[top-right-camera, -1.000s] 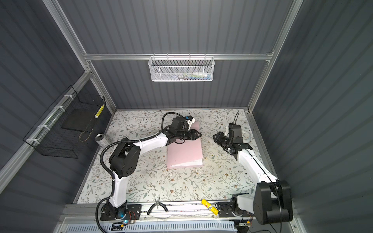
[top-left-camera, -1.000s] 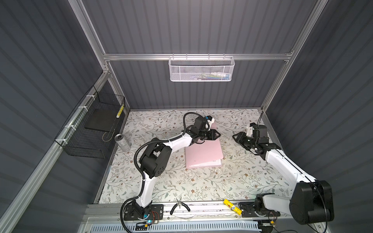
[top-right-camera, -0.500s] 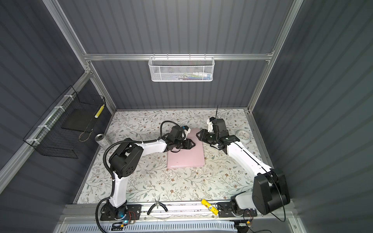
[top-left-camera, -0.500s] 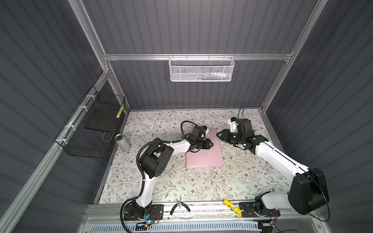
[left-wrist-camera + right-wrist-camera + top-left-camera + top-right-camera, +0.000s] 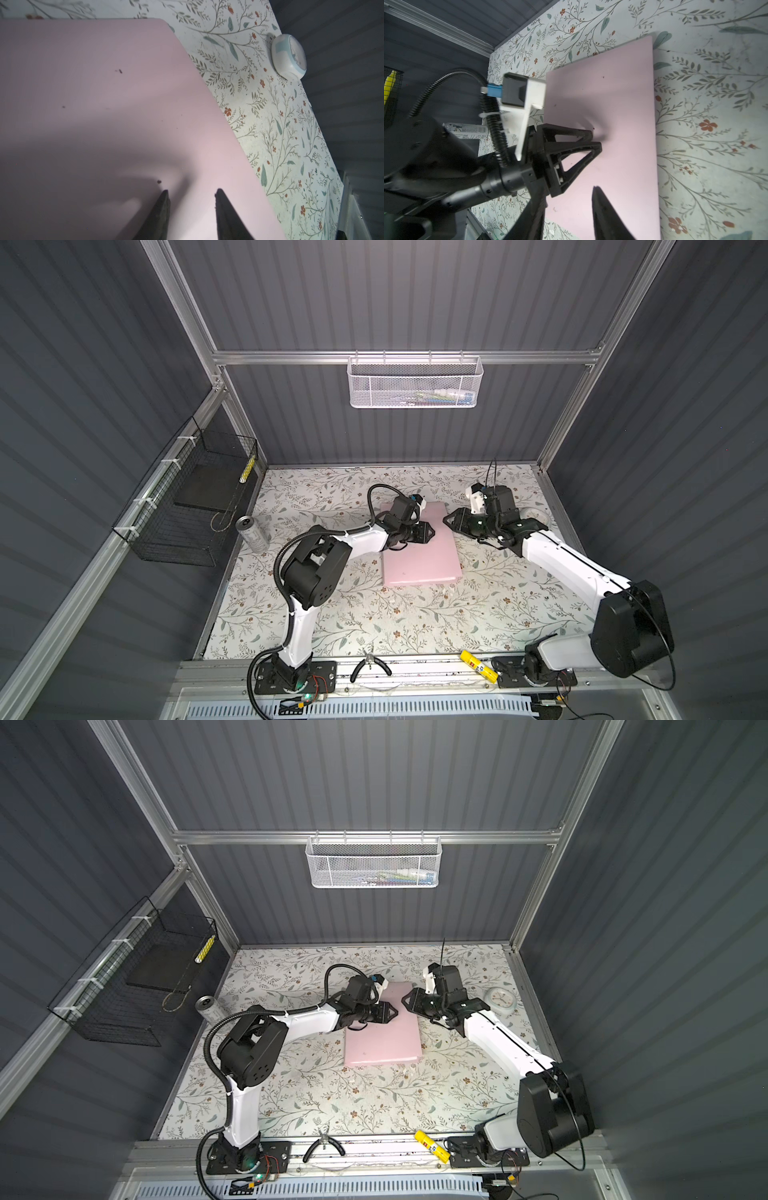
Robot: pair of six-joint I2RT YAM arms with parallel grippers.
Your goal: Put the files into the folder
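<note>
The pale-pink folder (image 5: 419,556) (image 5: 380,1040) lies shut and flat on the floral table. The files do not show in any view. My left gripper (image 5: 430,532) (image 5: 395,1012) is low over the folder's far half. In the left wrist view this gripper (image 5: 191,191) is open, with bare pink card (image 5: 104,104) between its fingers. In the right wrist view its tips (image 5: 596,139) rest on or just above the cover (image 5: 623,93), where a shadowed dent shows. My right gripper (image 5: 445,519) (image 5: 403,1002) (image 5: 571,193) hangs open over the folder's far right part, facing the left one, and holds nothing.
A white round clock (image 5: 501,1000) (image 5: 288,56) lies right of the folder near the wall. A drinks can (image 5: 251,531) stands at the table's left edge beside a black wire basket (image 5: 187,506). Pliers (image 5: 370,666) and a yellow tube (image 5: 478,664) lie on the front rail.
The folder's raised cover has come down flat. My left gripper moved down onto the cover. My right arm swung left from the table's right side to the folder's far right edge.
</note>
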